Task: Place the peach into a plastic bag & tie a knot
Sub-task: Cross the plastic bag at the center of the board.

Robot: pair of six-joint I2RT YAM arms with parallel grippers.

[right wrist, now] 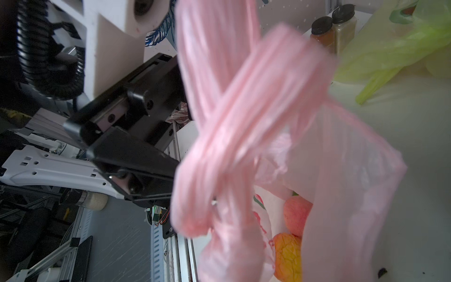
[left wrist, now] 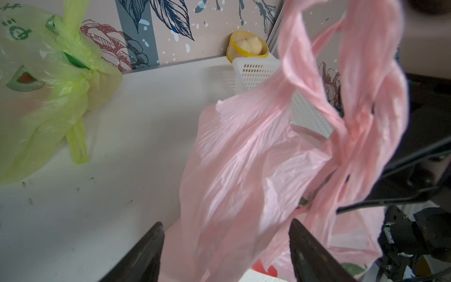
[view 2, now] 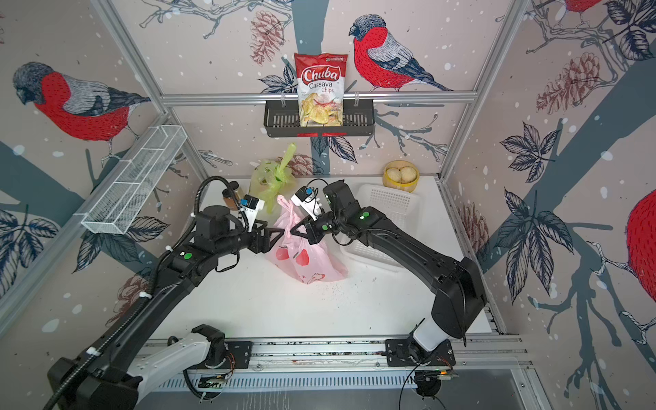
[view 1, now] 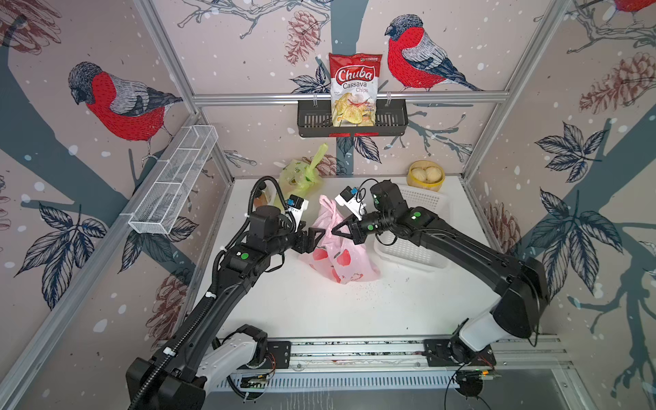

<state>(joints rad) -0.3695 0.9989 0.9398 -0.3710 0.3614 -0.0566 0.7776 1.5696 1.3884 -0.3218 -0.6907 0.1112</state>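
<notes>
Because the right gripper [view 1: 335, 231] is pressed together on the twisted handles [right wrist: 231, 122] of the pink bag [view 1: 337, 259], the bag stands half hung at the centre of both top views, its base on the white table [view 1: 319, 312]. The left gripper [left wrist: 225, 222] faces it from the left of the frame with its jaws spread wide. In the left wrist view loose pink film lies between them, and I judge that nothing is clamped there. The peach [right wrist: 296, 214] sits inside the bag, low right in the right wrist view, with something orange-yellow just below it in that frame.

The film is thin, soft and slippery and will likely crumple or slide out of a shallow pinch. The bunched, rope-like handles look like the better hold, close above where they cross. The fruit is light but can bruise, and its weight should help keep the bag down while the handles are pulled.

Just right of the bag lies a white basket [view 1: 411, 252], touching it or nearly so, under the right arm. A tied green bag [view 1: 301, 174] stands near, above and left of centre, with two spice jars [right wrist: 334, 29] beside it. A yellow tub [view 1: 426, 174] of buns sits well apart, upper right on the table
</notes>
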